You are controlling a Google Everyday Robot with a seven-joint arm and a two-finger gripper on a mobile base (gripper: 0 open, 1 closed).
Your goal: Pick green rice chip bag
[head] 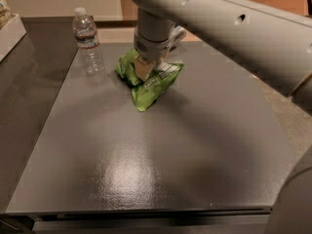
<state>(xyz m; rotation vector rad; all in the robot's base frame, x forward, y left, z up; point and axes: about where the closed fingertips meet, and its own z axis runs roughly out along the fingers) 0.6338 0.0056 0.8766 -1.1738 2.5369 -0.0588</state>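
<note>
The green rice chip bag (155,86) is a crinkly lime-green bag with a white label panel, at the back middle of the dark table (146,169). My gripper (145,67) comes down from the large white arm and is shut on the bag's top. One tan finger pad (142,69) presses against the bag's front. The bag hangs tilted, its lower tip pointing down to the left, just at or above the tabletop. The upper part of the bag is hidden behind the gripper.
A clear plastic water bottle (88,43) with a white cap stands upright left of the bag, near the table's back left. A white box edge (9,30) sits at the far left. The arm's body fills the right side of the view.
</note>
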